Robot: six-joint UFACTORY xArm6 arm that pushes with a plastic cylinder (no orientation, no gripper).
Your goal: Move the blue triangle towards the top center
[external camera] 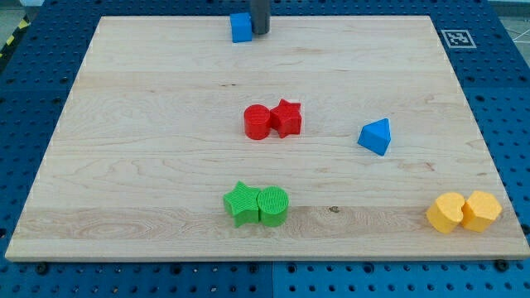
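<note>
Blue triangle (375, 136), a solid wedge, apex up, alone right of centre; no gripper, just my tip (260, 33).

Board (166, 165) on pegboard table (513, 99). Cube (240, 27) at the view's top centre, my tip (260, 33) touching its right side. Cylinder (257, 122) and star (286, 117) touching, mid-board. Triangle (375, 136) to their right, apart. Second star (241, 204) and cylinder (272, 206) touching, bottom centre. Two touching blocks, heart (446, 213) left of hexagon (481, 209), bottom-right corner.
</note>
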